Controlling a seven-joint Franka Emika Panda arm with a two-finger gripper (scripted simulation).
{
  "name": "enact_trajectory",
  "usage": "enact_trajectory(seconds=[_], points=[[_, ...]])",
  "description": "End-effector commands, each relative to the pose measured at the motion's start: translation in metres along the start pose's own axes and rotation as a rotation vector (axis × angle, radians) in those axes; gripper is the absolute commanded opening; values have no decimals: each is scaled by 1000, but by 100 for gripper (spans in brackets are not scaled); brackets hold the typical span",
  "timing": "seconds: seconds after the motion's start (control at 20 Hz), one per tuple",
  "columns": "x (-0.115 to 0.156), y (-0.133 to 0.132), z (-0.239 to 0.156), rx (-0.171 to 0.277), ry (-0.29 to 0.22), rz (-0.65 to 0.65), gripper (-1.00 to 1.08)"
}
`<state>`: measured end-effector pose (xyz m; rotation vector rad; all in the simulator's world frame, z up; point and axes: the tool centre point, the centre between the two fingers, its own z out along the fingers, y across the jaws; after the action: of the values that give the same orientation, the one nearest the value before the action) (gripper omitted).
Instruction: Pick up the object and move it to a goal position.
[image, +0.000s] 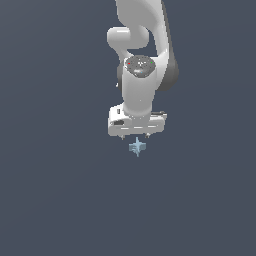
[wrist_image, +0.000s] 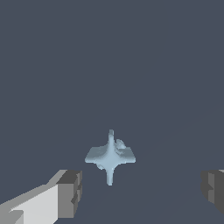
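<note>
Exterior view: plain slate-grey surface (image: 60, 200).

Bkgd: plain dark slate-blue surface (image: 55, 200), flat, no seams or markings, fills both views edge to edge. Light even, soft, w/ no strong shadows on it.
</note>
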<state>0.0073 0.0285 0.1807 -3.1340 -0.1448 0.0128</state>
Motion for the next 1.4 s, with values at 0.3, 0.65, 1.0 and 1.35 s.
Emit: enact_trajectory(seconds=[0.3, 0.65, 1.0, 1.35], points=[[-3, -3, 9, 2, 0, 75, 100], [-7, -8, 25, 4, 1, 208, 100], [-15, -14, 47, 5, 2, 390, 100], [-23, -19, 67, 3, 4, 574, 100]])
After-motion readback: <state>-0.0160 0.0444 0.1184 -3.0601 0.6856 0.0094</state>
